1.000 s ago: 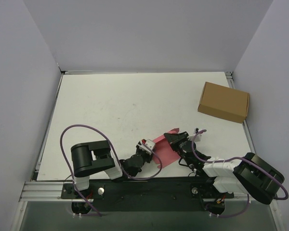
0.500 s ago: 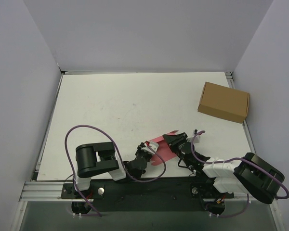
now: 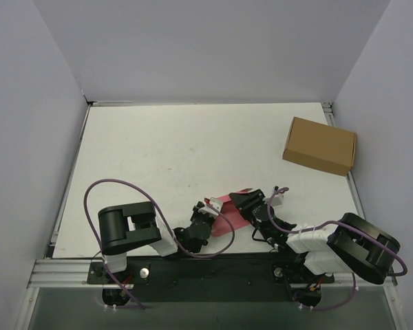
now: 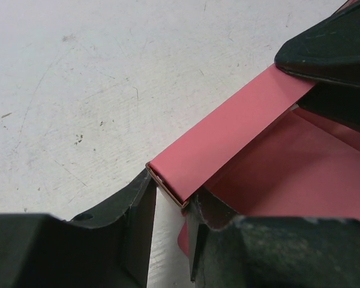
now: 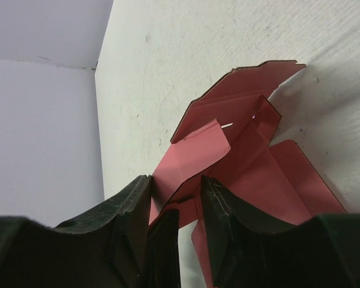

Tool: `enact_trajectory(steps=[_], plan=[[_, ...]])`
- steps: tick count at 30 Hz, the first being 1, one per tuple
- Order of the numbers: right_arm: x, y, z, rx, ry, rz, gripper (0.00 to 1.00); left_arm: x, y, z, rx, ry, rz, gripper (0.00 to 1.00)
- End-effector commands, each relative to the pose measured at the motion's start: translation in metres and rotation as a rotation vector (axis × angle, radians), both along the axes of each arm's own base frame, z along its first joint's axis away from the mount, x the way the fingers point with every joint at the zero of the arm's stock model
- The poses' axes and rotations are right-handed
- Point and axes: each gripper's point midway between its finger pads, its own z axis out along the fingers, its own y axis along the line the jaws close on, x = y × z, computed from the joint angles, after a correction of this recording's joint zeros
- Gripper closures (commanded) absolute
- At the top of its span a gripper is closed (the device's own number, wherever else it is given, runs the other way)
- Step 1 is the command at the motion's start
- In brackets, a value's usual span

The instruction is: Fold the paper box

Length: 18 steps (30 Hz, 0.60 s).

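Near front edge of surface (image 3: 158, 151), both arms fold low at paper box (image 3: 232, 208).
Left gripper (image 4: 168, 204) pinches its folded edge; right gripper (image 5: 175, 207) opens around a raised flap; wrists angled inward.

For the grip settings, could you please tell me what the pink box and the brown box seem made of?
The paper box: probably thin matte pink-red card; its cut edge looks thin and it holds sharp creases. The brown box: likely plain matte cardboard, judging by its kraft colour.
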Motion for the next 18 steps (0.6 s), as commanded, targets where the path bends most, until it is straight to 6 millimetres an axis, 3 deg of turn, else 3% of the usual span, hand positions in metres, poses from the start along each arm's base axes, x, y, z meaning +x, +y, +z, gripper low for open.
enact_trajectory(steps=[1,5,8,12,18], plan=[[-0.015,0.001,-0.023,-0.131,0.047,0.067,0.60,0.001,-0.021,0.018,-0.134,0.048,-0.027,0.81],[-0.013,0.001,-0.015,-0.140,0.030,0.059,0.47,0.001,-0.023,0.014,-0.126,0.083,-0.036,0.81],[-0.011,0.002,-0.003,-0.139,0.006,0.056,0.43,0.001,-0.028,0.010,-0.136,0.137,-0.053,0.82],[-0.009,0.003,0.015,-0.148,-0.026,0.054,0.41,0.007,-0.025,0.006,-0.164,0.200,-0.035,0.82],[-0.007,0.005,0.017,-0.158,-0.023,0.043,0.44,0.007,-0.026,0.001,-0.179,0.249,-0.049,0.83]])
